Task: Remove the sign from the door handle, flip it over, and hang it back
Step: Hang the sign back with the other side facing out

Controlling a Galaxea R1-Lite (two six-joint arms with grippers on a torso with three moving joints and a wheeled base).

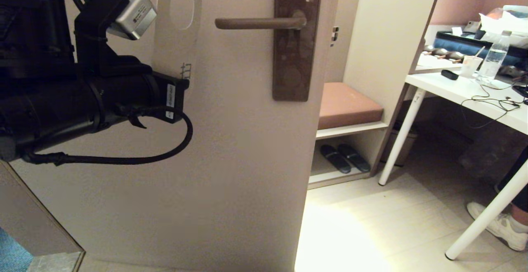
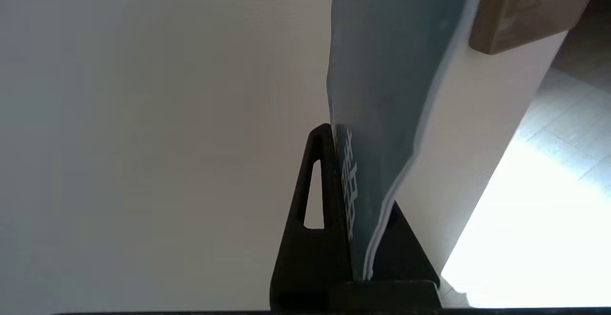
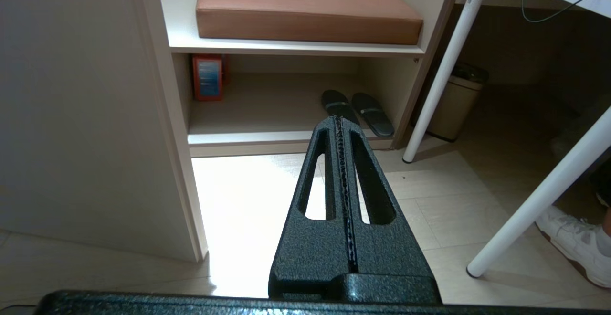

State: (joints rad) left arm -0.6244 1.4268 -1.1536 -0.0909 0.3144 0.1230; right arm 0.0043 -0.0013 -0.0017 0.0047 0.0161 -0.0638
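My left arm fills the near left of the head view. Its gripper (image 2: pixel 355 195) points at the door (image 1: pixel 231 148) and pinches the lower end of the sign (image 1: pixel 176 37) between its jaws. The sign stands upright, held out in front of the door, just left of the handle's free tip and apart from it, its big hole level with the lever. From the head it shows off-white; my left wrist camera sees its slate-blue side with white lettering.

My right gripper (image 3: pixel 340 129) hangs low, jaws pressed together on nothing, pointing roughly level toward a shelf unit (image 3: pixel 296 47).

Farther right on the door, the handle (image 1: pixel 260 23) juts level from its tall brown backplate (image 1: pixel 295 57).

Beyond the door's edge, a brown cushion (image 1: pixel 348 105) lies on the shelf, with dark slippers (image 1: pixel 344 157) beneath.

At far right stands a white desk (image 1: pixel 458 88) bearing a water bottle (image 1: pixel 494 59).
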